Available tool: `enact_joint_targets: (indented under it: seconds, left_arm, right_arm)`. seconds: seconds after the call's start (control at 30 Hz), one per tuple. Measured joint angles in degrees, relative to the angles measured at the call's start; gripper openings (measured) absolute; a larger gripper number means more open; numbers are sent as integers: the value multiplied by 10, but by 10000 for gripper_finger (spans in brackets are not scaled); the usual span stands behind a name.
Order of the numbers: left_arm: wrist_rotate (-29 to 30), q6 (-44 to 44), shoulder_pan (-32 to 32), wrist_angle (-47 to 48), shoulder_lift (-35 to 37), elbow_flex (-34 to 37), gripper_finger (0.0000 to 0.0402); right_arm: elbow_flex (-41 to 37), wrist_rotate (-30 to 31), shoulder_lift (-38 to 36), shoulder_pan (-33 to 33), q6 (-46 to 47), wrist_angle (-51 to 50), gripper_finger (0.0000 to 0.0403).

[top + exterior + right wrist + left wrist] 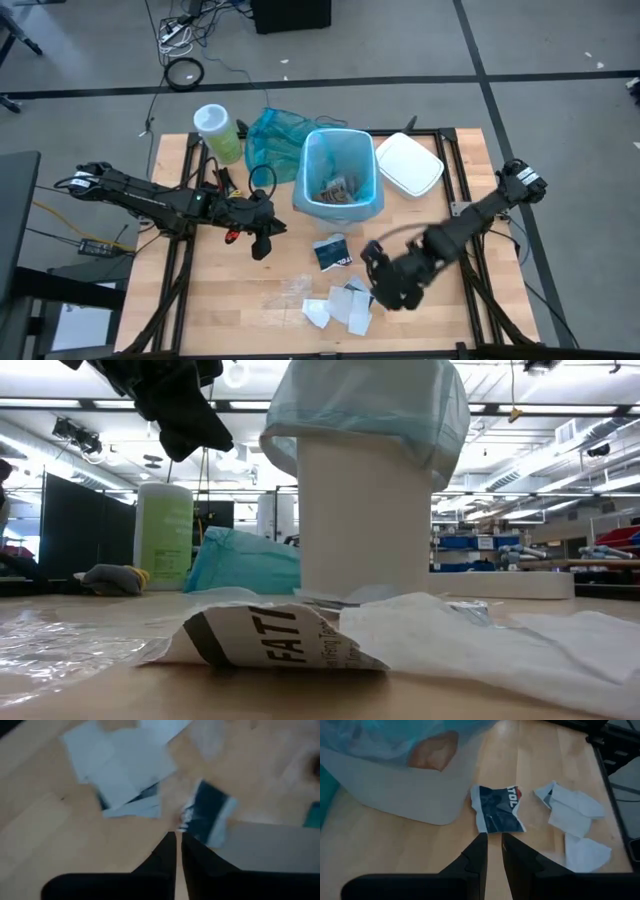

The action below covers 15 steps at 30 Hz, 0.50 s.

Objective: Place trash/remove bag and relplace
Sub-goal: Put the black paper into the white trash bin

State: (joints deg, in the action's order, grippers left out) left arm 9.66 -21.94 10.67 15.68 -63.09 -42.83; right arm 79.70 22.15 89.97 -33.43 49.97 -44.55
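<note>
Bin (pixel 338 205) stands mid-table, back half, lined with the sky-blue bag (pixel 340 150) whose rim folds over the top; scraps already lie inside, so the fill stage looks partly done. Remaining trash sits in front of the bin: a dark packet (pixel 332 252) just before it, white papers (pixel 340 308) nearer the front edge, a clear plastic bit (pixel 290 290) to their left. Right gripper (pixel 385 290) hangs well above the table near the white papers, fingers nearly together with a thin slit between them and nothing held; probably lined up to pick there. Left gripper (pixel 262 240) waits left of the bin, pointed toward the packet (pixel 496 809), jaws a narrow gap apart, empty. A teal bag (pixel 272 135) lies crumpled behind-left of the bin, next to a pale green wipes tub (pixel 217 132); a white lid (pixel 408 163) rests right of the bin, likely set off to keep the mouth clear. Surface: light wood table (pixel 200 300), black frame rails at the sides. Room: grey floor with dark tape lines and cables behind; low view shows an open workshop with ceiling strip lights and shelving.
</note>
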Motion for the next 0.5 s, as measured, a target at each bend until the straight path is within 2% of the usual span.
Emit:
enact_joint_targets:
  seconds: [0.1, 0.23, 0.37, 0.5]
  left_arm:
    - [4, 10, -7, 1, 0, 0, 66]
    - [6, 11, -21, 8, 0, 0, 67]
    - [8, 28, -29, 29, 0, 0, 67]
    - [7, 35, -32, 45, 0, 0, 67]
  right_arm:
    - [-60, 18, 8, -16, 27, 48, 50]
    - [-138, 50, 17, -9, 37, 152, 110]
    - [-200, 69, 23, 10, 11, 259, 167]
    - [-223, 70, 34, 31, -31, 294, 200]
